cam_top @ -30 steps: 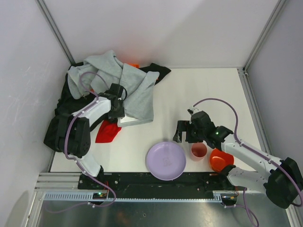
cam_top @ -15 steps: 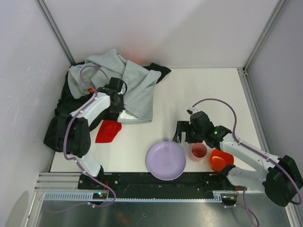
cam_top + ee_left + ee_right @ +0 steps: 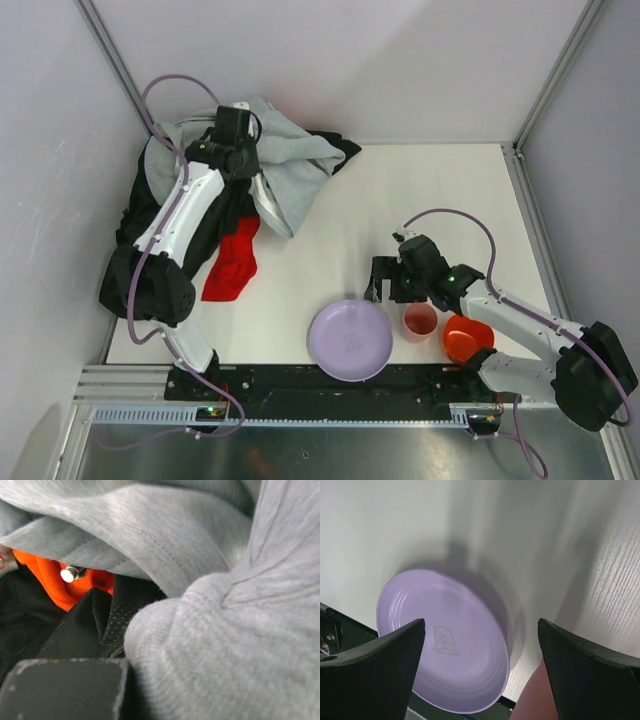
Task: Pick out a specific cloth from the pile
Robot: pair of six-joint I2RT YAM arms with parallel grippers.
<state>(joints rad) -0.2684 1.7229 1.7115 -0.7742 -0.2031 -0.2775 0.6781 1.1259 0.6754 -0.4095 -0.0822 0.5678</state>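
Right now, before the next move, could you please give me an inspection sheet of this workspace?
Surface: white table, no spill seen.
Job's things: red cloth lies uncovered on the table, at the near edge of the pile; pile holds gray sweatshirt, black garment, orange garment.
Clutter: purple plate, pink cup, orange bowl.
Grippers: left gripper shut on the gray sweatshirt; right gripper open over the purple plate.
Cables: purple cables loop above both arms.
Surroundings: white walls, metal frame posts.

Your red cloth (image 3: 232, 262) is lying crumpled on the worktop (image 3: 420, 190), touching the near edge of the pile (image 3: 295, 170), which is sitting bunched in the far-left corner.
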